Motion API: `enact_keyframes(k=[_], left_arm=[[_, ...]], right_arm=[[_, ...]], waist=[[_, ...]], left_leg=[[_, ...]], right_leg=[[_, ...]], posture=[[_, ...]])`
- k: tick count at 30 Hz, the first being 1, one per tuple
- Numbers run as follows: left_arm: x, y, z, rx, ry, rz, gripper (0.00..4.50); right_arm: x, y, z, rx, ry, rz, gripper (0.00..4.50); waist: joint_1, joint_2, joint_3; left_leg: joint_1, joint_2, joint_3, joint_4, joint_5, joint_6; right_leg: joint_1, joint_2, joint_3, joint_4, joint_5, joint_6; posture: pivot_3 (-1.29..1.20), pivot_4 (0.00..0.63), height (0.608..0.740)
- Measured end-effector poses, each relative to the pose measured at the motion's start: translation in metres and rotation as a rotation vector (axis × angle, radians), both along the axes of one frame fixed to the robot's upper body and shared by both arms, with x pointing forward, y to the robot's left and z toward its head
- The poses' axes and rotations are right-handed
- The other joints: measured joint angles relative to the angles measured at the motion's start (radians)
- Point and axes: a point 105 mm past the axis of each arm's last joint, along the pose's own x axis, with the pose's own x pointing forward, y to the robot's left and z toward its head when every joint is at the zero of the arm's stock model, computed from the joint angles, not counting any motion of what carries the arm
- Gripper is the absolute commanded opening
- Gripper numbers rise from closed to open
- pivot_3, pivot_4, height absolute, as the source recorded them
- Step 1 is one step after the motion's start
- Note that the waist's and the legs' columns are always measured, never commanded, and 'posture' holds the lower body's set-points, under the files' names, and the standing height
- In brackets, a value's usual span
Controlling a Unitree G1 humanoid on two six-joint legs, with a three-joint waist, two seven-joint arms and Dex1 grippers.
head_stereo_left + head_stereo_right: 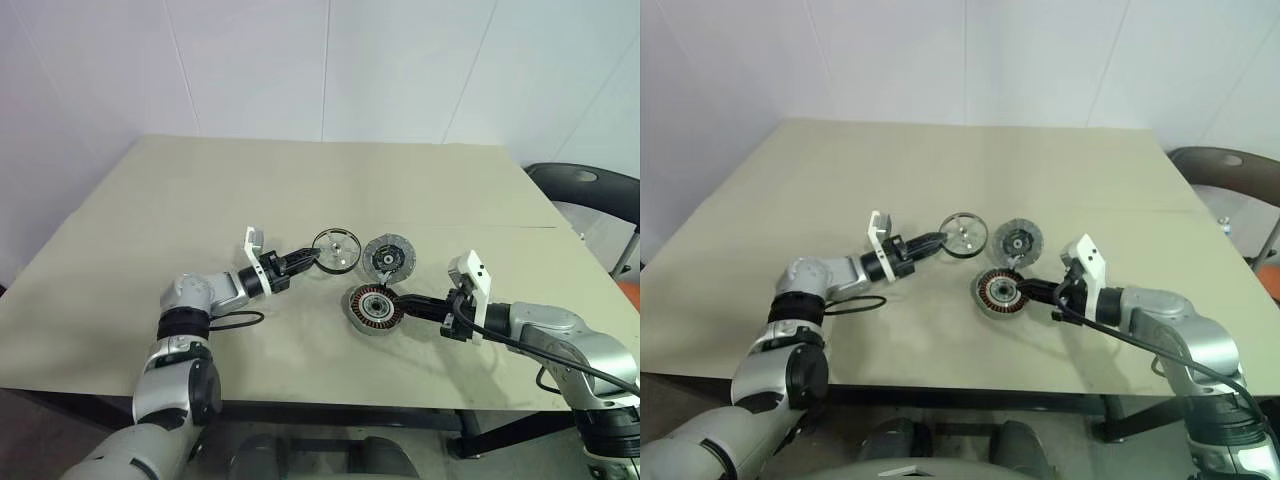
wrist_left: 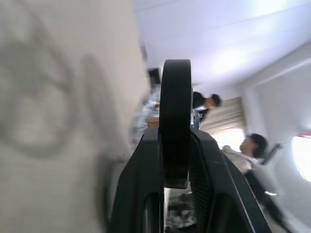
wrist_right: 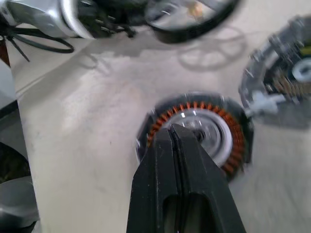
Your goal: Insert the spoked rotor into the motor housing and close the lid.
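Open tabletop [image 1: 300, 190] lay free on the far side and to the left. The motor housing [image 1: 373, 308], the lid [image 1: 388, 257] and the raised spoked rotor [image 1: 335, 250] crowded the middle. The right gripper [image 1: 393, 301], fingers together, covered only the housing's right edge. The left gripper [image 1: 312, 256] blocked the approach from the left.

A wide beige table [image 1: 150, 250] stands against a plain white panelled wall [image 1: 330, 60]. Right of the table, near its far corner, sits a dark chair [image 1: 590, 195]. In the left wrist view, people [image 2: 252, 145] sit beside a bright window [image 2: 302, 158]
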Motion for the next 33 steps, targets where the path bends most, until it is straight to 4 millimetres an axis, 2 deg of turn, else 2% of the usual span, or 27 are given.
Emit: enact_keyframes(k=[4, 10, 20, 33], left_arm=[[-0.019, -0.013, -0.003, -0.012, 0.034, -0.078, 0.41], [-0.026, -0.032, -0.001, -0.011, 0.033, -0.138, 0.41], [-0.028, -0.055, -0.019, 0.049, 0.053, -0.216, 0.41], [-0.024, -0.068, -0.027, 0.078, 0.049, -0.250, 0.41]], right_arm=[[-0.001, 0.000, 0.000, 0.001, 0.003, 0.001, 0.00], [-0.001, -0.001, 0.000, -0.003, 0.005, 0.003, 0.00], [-0.006, -0.006, -0.003, -0.016, 0.017, -0.006, 0.00], [-0.014, -0.015, 0.004, -0.028, 0.007, -0.034, 0.00]], waist=[[0.001, 0.000, 0.000], [0.002, 0.000, 0.000], [0.004, 0.000, 0.000], [0.003, 0.000, 0.000]], left_leg=[[0.001, 0.000, -0.001, 0.002, 0.000, 0.000], [0.001, 0.000, -0.001, 0.002, 0.000, 0.000], [0.001, -0.001, -0.002, 0.002, 0.000, 0.000], [0.001, -0.001, -0.002, 0.002, 0.000, 0.000]], right_leg=[[0.001, 0.000, 0.000, 0.000, 0.000, 0.000], [0.001, 0.000, 0.000, 0.000, 0.000, 0.000], [0.000, 0.000, 0.000, 0.000, 0.000, -0.001], [0.000, 0.000, 0.000, 0.000, 0.000, 0.000]], posture=[[0.00, 0.000, 0.740], [0.00, 0.000, 0.740], [0.00, 0.000, 0.740], [0.00, 0.000, 0.740]])
